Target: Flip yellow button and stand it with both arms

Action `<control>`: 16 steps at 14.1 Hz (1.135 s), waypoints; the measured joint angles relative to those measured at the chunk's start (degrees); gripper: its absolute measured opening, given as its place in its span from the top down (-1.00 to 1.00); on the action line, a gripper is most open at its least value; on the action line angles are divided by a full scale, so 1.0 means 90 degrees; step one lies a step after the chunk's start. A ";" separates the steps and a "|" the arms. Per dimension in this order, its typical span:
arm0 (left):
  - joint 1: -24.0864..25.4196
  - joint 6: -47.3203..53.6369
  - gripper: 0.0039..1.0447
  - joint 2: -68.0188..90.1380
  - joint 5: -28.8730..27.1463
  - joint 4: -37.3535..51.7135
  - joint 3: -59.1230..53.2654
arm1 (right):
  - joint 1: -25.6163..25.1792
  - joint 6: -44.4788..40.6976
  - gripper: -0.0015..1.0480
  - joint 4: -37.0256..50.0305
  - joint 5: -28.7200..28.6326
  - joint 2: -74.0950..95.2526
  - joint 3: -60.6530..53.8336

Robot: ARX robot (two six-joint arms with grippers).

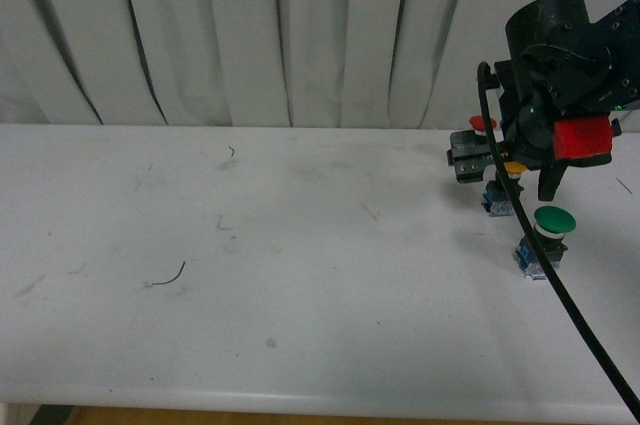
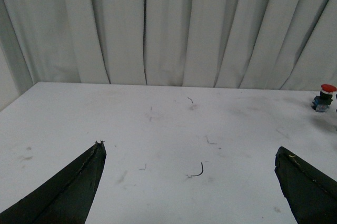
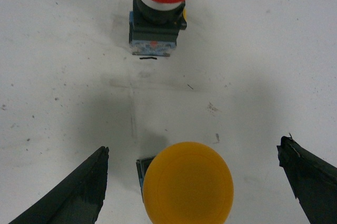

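Progress looks late-stage, though the front view leaves some doubt. In the right wrist view the yellow button (image 3: 188, 183) shows its round cap face-on toward the camera above, with a corner of its blue-black base peeking out beside it on the white table (image 3: 263, 50). That reads as a button standing cap-up, so the flip and the standing appear done or nearly so. From the front, only a sliver of yellow shows behind the cable, with the blue base below it, so I cannot confirm from there that it stands squarely.

The right gripper (image 3: 192, 182) hangs over the button with its two fingers spread wide, one on each side of the cap and well clear of it; nothing is held. The left gripper (image 2: 192, 182) is also spread wide and empty, over bare table far from the buttons, and does not appear in the front view.

The red-capped button (image 3: 160, 8) stands upright just beyond the yellow one, and the green-capped button (image 1: 548, 235) stands nearer the robot, a short way apart.

What seems left, if the button is indeed stable, is lifting the right arm away without clipping the cap or the neighbouring red one.
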 joint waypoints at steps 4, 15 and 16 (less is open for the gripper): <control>0.0000 0.0000 -0.88 0.0000 0.0000 0.0000 0.0000 | -0.0104 0.0243 -0.87 0.1008 -0.0544 -0.1129 -0.1059; 0.0000 0.0002 -0.88 0.0000 0.0000 0.0000 0.0000 | 0.0090 0.0092 0.05 0.3313 -0.0780 -0.9923 -0.8371; 0.0000 0.0002 -0.88 0.0000 0.0000 0.0000 0.0000 | 0.0056 0.0044 0.26 0.3407 -0.0828 -1.0333 -0.8794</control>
